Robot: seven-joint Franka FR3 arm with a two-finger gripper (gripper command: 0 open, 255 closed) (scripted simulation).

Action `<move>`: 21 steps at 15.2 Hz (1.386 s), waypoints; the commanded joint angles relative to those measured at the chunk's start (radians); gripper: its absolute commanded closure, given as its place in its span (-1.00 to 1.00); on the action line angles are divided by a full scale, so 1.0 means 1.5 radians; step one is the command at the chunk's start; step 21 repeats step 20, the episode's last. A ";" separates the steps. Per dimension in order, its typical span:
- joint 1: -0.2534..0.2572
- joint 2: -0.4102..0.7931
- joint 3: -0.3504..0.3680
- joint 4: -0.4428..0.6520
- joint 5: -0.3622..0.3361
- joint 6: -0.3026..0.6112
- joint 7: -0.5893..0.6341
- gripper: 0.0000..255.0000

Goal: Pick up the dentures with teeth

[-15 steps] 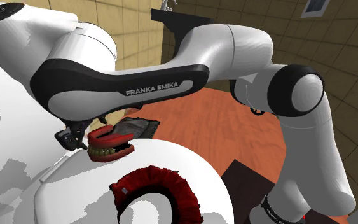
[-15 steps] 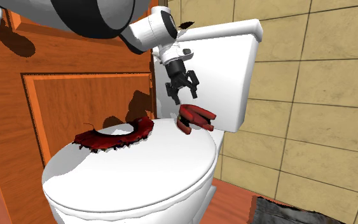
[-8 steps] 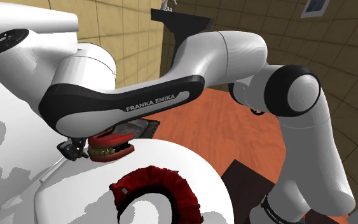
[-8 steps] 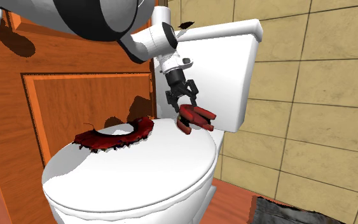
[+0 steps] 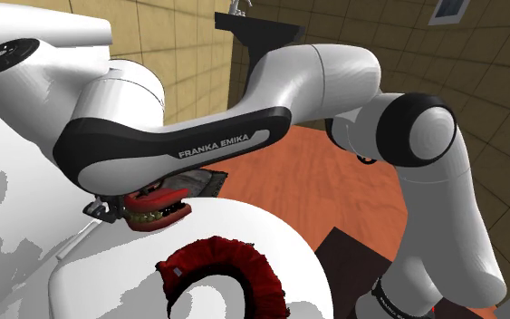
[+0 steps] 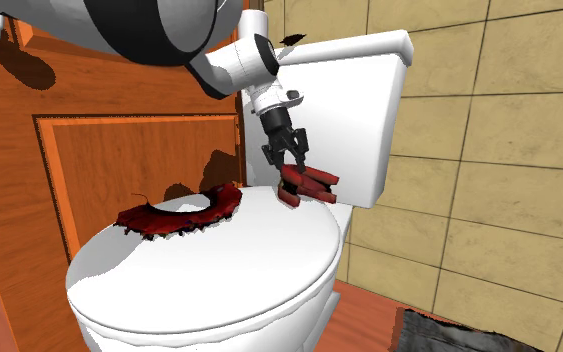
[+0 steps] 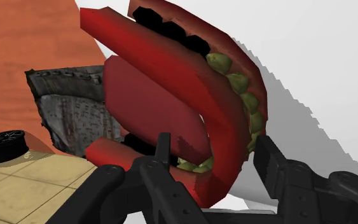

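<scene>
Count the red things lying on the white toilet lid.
2: red dentures with yellowish teeth at the lid's back, by the tank; a dark red frilly ring toward the orange wooden door.

A home bathroom: 1 white toilet (image 6: 219,270), its cistern (image 6: 359,110) at 1 o'clock, beige tiled wall (image 6: 509,150) at 3 o'clock.

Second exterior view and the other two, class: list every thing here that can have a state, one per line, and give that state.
white toilet lid: down, closed.
red dentures with yellowish teeth: mouth agape, resting on the toilet lid near the white cistern.
all-black gripper: apparently shut on the dentures, one finger on each side; not yet lifted.
dark red fuzzy ring: lying flat on the toilet lid, apart from the gripper.
</scene>
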 commanded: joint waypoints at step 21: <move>0.039 0.011 -0.003 0.146 -0.003 -0.121 -0.056 1.00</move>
